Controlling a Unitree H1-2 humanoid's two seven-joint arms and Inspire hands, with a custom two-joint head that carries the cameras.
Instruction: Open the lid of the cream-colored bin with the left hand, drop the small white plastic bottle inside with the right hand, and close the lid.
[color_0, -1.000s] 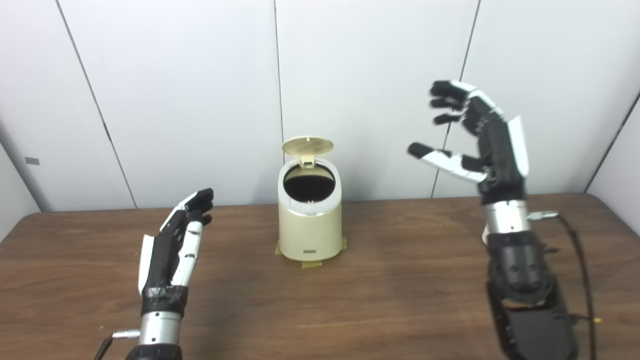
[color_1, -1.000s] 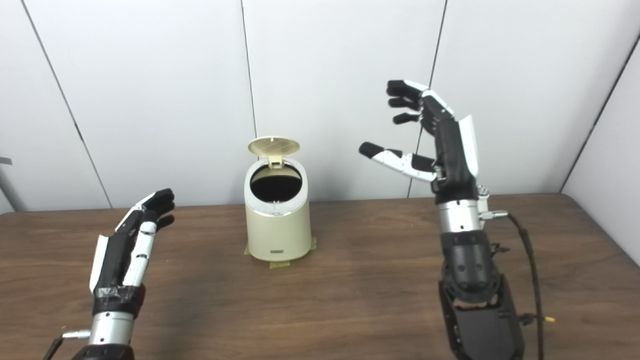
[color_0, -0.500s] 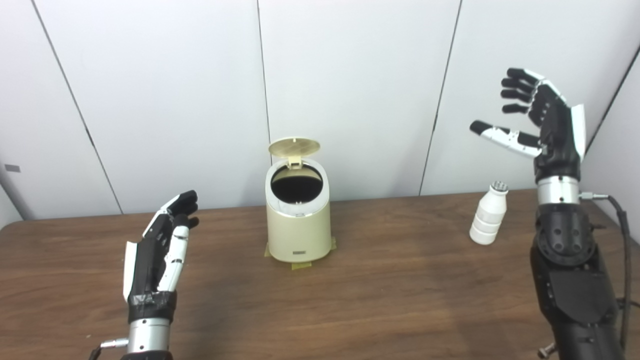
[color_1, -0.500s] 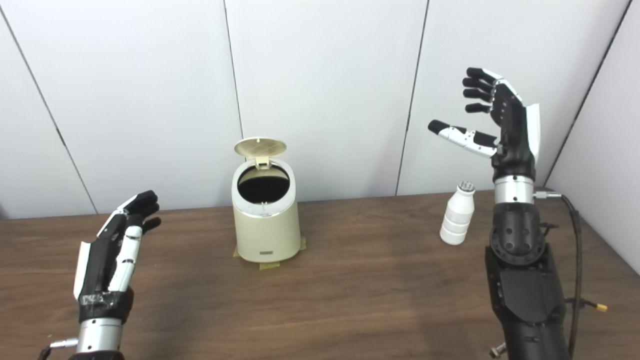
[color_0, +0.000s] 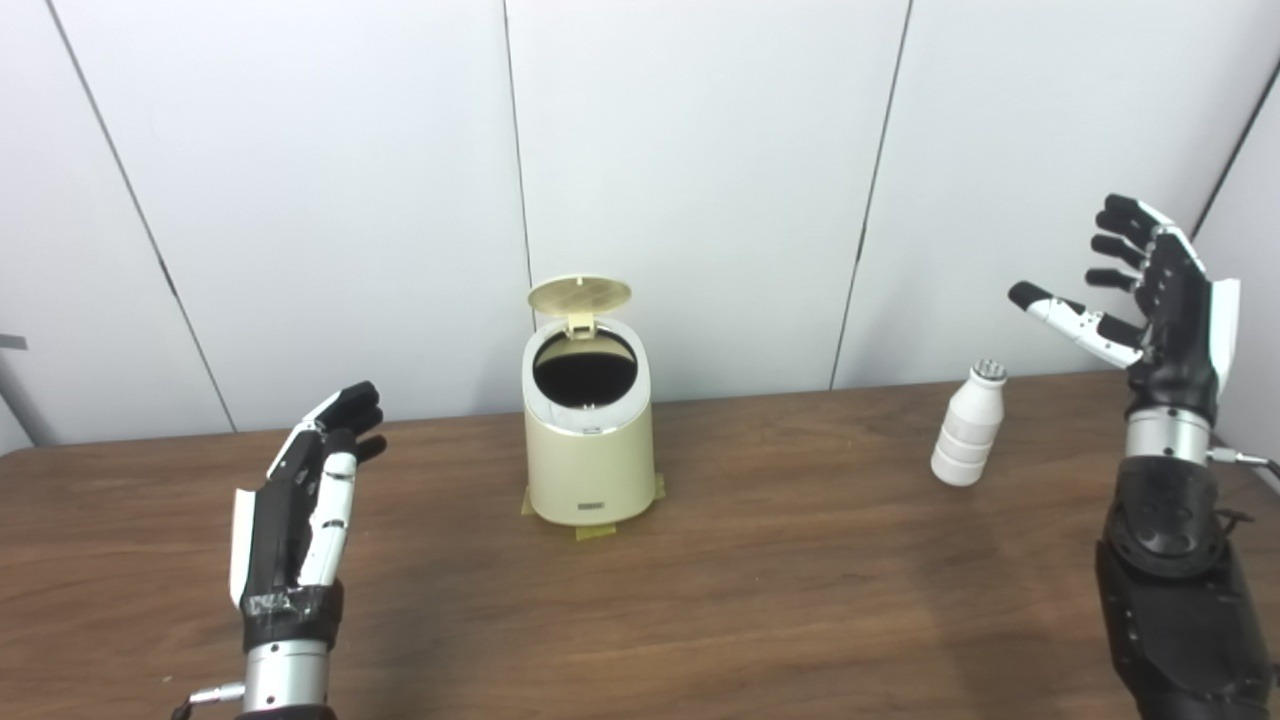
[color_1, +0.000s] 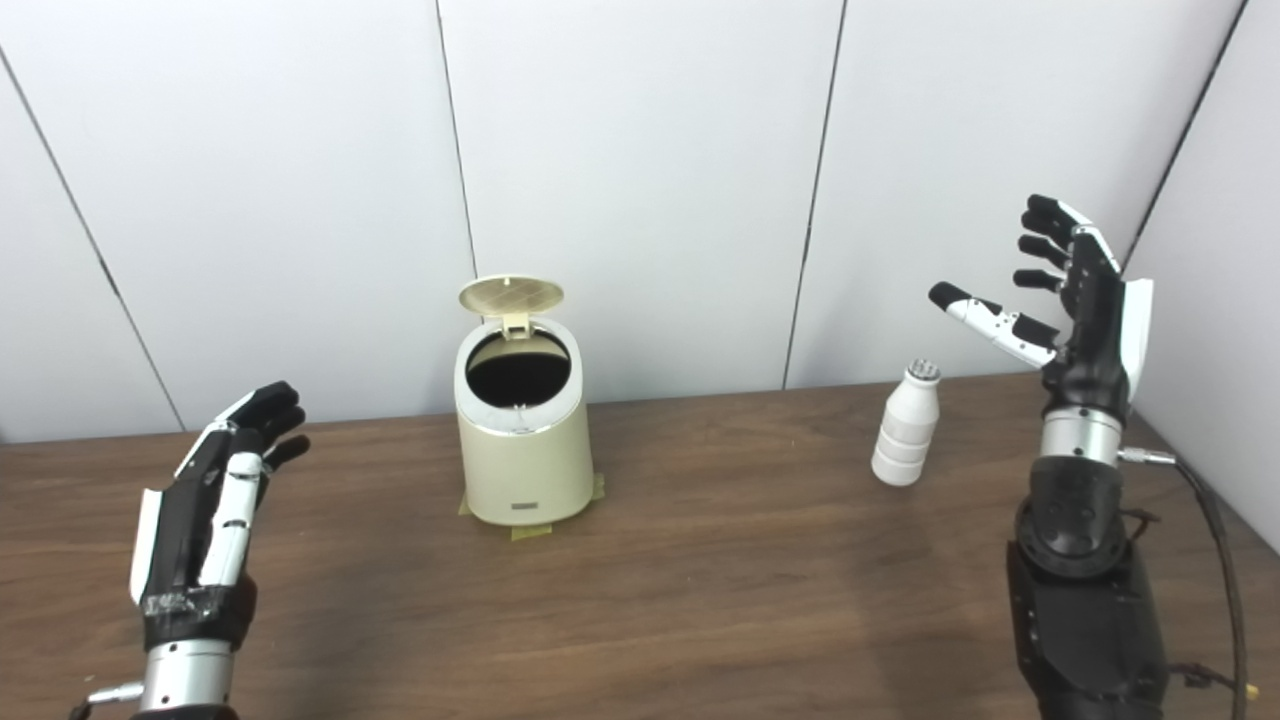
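Both hands, left (color_0: 295, 510) and right (color_0: 1160, 315), are hovering open-fingered, holding nothing; bin (color_0: 588, 455) lid (color_0: 579, 294) standing raised, bottle (color_0: 967, 425) upright on the table (color_0: 780, 580).

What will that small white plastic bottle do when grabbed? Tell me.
The small white plastic bottle stands upright, tall on a narrow base, so a sideways nudge would probably tip it. Its round body would then likely roll. The ribbed middle may aid grip; it looks light, though its contents cannot be seen.

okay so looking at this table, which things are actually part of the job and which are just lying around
Job: bin with its lid up, white bottle, left hand, right hand, both open.
Lying about: tape under the bin, cable on the right arm.
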